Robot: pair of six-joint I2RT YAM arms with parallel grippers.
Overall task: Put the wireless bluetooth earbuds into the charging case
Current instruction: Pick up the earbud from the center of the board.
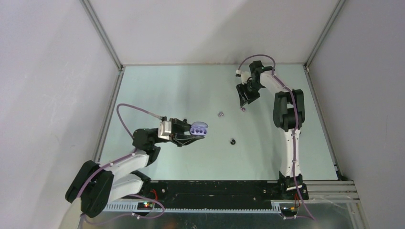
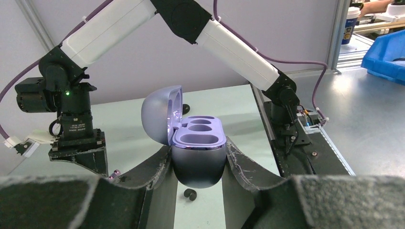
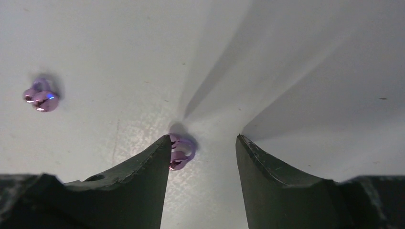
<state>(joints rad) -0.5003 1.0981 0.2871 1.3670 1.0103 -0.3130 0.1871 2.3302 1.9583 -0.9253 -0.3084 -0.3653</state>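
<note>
Pincer work first: my left pincer (image 2: 198, 148) is clamped on the lavender charging case (image 1: 199, 129), holding it off the counter (image 1: 167, 90) with the lid swung up and the wells facing upward. My right pincer (image 3: 203, 138) is down at the far side of the counter with its jaws spread apart, gripping nothing. One purple earbud (image 3: 180, 152) lies on the surface between those jaws, right against the tip of one finger (image 3: 143, 181). I see a second purple earbud (image 3: 40, 95) lying well off to that same side. A black earbud (image 1: 232, 140) rests on the counter between the two arms, near the held case.
</note>
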